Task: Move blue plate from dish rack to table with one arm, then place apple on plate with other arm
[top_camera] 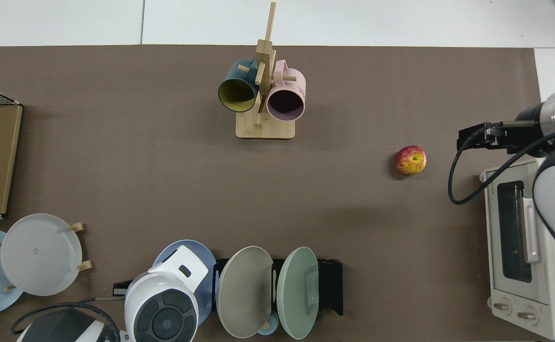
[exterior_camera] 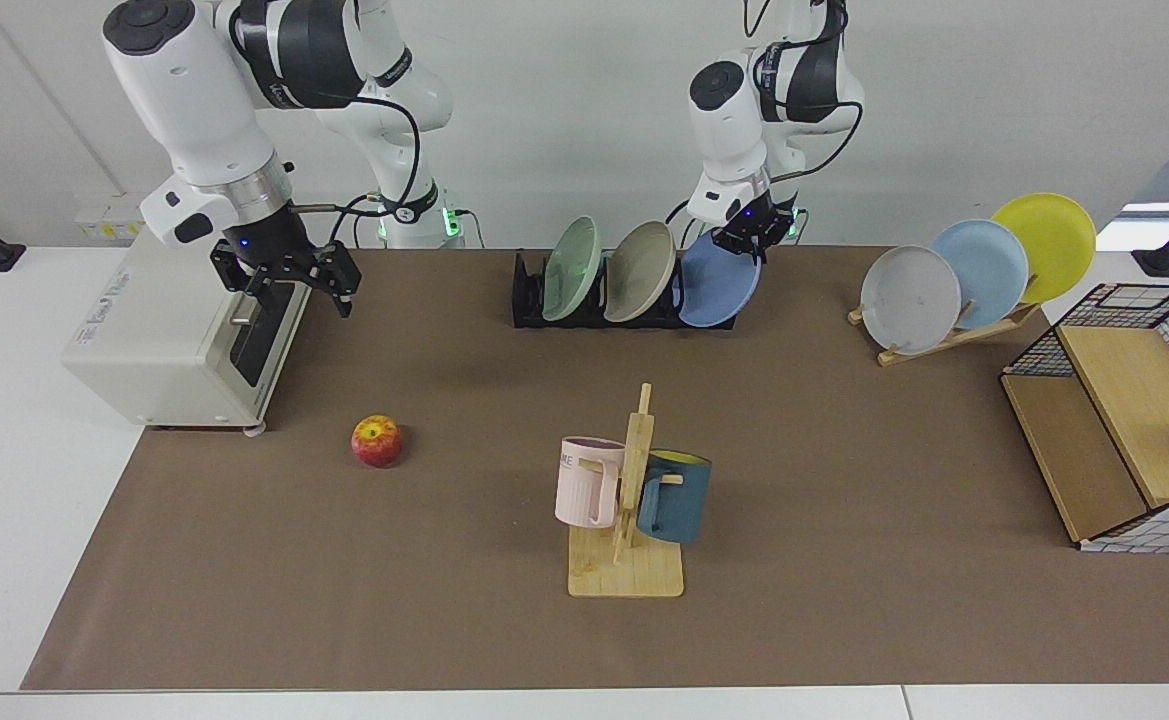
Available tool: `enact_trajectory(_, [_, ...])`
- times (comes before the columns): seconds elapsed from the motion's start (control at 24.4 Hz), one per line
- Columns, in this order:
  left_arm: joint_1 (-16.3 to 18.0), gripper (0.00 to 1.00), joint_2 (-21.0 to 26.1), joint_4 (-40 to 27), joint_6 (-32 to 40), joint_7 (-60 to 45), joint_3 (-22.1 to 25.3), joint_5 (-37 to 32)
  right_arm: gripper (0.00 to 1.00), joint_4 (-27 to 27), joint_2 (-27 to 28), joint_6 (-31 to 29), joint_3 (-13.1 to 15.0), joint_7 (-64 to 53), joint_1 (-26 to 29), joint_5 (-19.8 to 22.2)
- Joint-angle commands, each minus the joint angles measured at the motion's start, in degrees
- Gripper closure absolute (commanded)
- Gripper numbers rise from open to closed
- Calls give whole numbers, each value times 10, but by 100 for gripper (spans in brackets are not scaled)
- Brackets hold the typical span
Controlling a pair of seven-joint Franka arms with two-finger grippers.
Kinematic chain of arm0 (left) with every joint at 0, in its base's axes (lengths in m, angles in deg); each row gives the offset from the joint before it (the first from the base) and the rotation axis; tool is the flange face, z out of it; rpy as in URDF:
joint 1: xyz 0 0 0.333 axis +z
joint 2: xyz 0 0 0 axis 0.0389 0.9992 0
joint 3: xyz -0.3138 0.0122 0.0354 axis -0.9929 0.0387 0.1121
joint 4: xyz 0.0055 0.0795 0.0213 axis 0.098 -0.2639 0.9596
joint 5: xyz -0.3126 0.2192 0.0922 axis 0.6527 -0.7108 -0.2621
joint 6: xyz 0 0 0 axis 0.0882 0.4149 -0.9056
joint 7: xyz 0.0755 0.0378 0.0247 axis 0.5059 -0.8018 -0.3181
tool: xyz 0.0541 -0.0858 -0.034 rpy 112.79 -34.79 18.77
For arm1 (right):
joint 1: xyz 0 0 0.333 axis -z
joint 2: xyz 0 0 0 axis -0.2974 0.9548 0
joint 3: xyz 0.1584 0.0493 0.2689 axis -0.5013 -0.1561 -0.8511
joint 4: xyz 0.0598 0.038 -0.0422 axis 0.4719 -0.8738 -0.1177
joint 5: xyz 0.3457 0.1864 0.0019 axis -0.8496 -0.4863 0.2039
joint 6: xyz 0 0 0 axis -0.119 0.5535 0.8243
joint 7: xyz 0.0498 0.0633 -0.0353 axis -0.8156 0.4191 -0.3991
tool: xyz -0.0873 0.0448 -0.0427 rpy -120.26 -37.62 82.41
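Left pincer (exterior_camera: pixel 750 236): pinched on the far rim of the blue plate (exterior_camera: pixel 716 288), still at the dish rack (exterior_camera: pixel 529 290), right end. Step: lifting out; next, clear dividers. Right pincer (exterior_camera: pixel 289 283): spread, waiting beyond the apple (exterior_camera: pixel 376 441) on the desk (exterior_camera: pixel 844 450).

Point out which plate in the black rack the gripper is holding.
The blue plate, at the end of the dish rack nearest the wooden stand; the left gripper grips its top rim. The beige and green plates beside it stand untouched.

blue plate (exterior_camera: pixel 716 288) in dish rack (exterior_camera: pixel 529 300) | apple (exterior_camera: pixel 376 441) on table (exterior_camera: pixel 844 450)
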Motion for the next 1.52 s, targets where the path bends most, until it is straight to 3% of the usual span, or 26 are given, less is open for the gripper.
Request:
enact_trajectory(0.0, [7,100,4,45,65,-6,-6,-49,0,36,56,-16,-2,14,1,0])
enact_trajectory(0.21, [10,100,7,92,140,-9,-22,-88,0,53,120,-60,-3,23,-16,22])
enact_trajectory(0.45, [14,100,30,138,170,-5,-22,-100,0,47,168,-135,-4,33,-18,32])
enact_trajectory(0.57, [32,100,47,160,166,-11,-21,-113,0,5,176,-189,-4,34,-17,36])
enact_trajectory(0.78, [76,100,147,266,162,-36,-21,-134,0,-28,197,-232,-5,34,-19,36])
enact_trajectory(0.98, [78,100,244,361,160,-69,0,-149,0,-71,212,-286,-5,27,-20,36])
enact_trajectory(1.11, [77,100,269,369,112,-75,33,-124,0,-97,211,-299,-5,21,-20,37])
enact_trajectory(1.23, [81,100,271,356,39,-76,57,-42,0,-106,212,-298,-5,7,-20,39])
enact_trajectory(1.48, [80,100,278,319,-34,-77,60,73,0,-134,205,-296,-4,-7,-17,39])
